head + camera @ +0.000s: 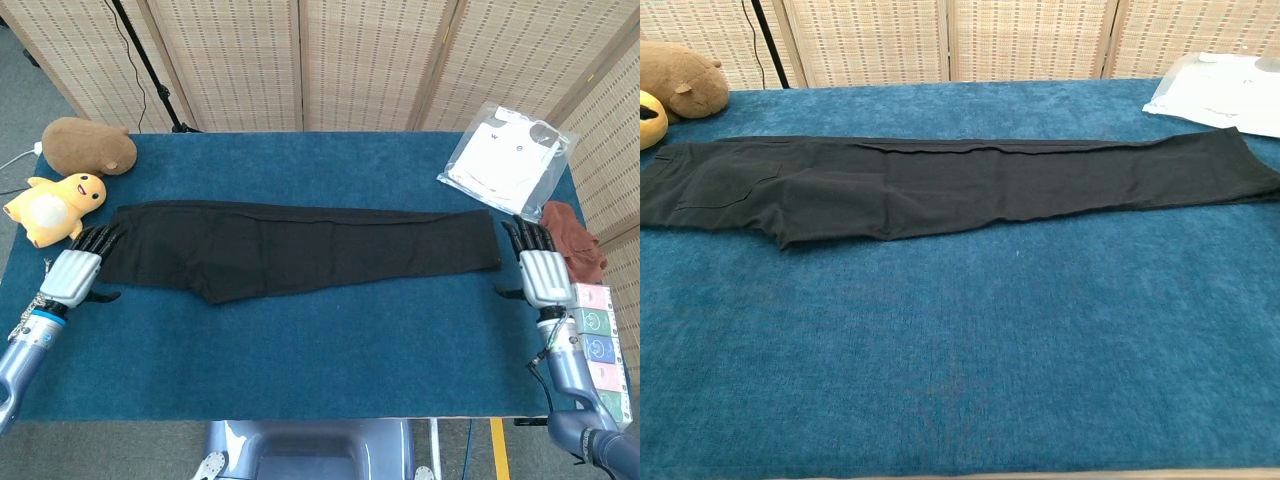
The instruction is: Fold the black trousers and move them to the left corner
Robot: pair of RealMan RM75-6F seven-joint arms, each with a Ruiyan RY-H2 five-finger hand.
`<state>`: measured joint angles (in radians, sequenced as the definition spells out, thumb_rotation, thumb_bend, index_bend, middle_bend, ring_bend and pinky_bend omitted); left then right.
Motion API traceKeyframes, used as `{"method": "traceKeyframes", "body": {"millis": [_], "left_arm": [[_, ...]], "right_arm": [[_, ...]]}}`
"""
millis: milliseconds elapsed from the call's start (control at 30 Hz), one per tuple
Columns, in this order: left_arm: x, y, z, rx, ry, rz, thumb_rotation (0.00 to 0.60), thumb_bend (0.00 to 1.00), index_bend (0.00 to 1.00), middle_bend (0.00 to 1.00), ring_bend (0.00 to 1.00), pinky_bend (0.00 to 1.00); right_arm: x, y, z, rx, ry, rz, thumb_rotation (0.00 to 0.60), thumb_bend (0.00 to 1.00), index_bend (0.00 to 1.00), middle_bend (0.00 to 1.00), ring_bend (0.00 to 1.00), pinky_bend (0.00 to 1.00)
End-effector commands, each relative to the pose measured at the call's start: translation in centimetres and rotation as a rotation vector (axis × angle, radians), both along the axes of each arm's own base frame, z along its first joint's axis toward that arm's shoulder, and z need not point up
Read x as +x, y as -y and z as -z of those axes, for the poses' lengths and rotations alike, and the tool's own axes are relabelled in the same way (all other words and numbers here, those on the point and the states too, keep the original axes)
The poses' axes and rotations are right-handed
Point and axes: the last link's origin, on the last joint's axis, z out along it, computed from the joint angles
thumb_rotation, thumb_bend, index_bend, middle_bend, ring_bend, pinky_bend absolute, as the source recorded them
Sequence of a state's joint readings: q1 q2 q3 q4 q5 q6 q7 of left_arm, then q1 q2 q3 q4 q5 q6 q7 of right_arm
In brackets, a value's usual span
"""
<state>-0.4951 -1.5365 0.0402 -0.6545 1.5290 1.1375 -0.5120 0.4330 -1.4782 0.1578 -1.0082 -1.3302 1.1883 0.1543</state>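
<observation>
1. The trousers lie flat, stretched lengthwise across the table.
2. The left hand, fingers spread and holding nothing, sits just off their waist end.
3. The right hand, likewise spread and empty, sits just beyond their cuff end.

I see the black trousers lying flat and folded in half lengthwise, stretched lengthwise across the blue table, nearer its far edge than its near one. The waist end sits toward the left edge, the leg cuffs toward the right edge. The legs lie together as one long strip, with a back pocket showing near the waist. The fabric looks smooth, with faint creases.
</observation>
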Motion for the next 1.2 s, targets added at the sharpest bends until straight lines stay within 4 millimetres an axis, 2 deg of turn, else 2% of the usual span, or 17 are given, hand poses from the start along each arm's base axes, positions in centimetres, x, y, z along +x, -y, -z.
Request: {"method": "traceKeyframes", "body": {"millis": [33,233,433,833,1200], "left_arm": [[-0.7,-0.2,0.4,0.015,-0.024,-0.019,0.600,0.07,0.00,0.00,0.00,0.04],[-1.8,-0.1,1.4,0.009,-0.059,-0.041,0.600,0.07,0.00,0.00,0.00,0.04],[-2.3,-0.3,2.1,0.009,-0.082,-0.061,0.600,0.06,0.00,0.00,0.00,0.04],[-1.9,-1.7,3.2,0.030,-0.114,-0.075,0.600,0.08,0.00,0.00,0.00,0.05],[-1.9,-2.1,3.6,0.042,-0.125,-0.097,0.600,0.09,0.00,0.00,0.00,0.05]], "right_arm": [[-0.3,-1.5,-0.3,-0.024,0.033,0.013,0.600,0.00,0.00,0.00,0.00,0.01],[-0.4,-2.5,-0.7,-0.051,0.074,0.024,0.600,0.00,0.00,0.00,0.00,0.01],[-0.8,-2.6,-0.9,-0.057,0.089,0.037,0.600,0.00,0.00,0.00,0.00,0.01],[-0.7,-2.5,-1.1,-0.061,0.102,0.031,0.600,0.00,0.00,0.00,0.00,0.01],[-0.6,-2.6,-1.4,-0.070,0.121,0.030,0.600,0.00,0.00,0.00,0.00,0.01]]}}
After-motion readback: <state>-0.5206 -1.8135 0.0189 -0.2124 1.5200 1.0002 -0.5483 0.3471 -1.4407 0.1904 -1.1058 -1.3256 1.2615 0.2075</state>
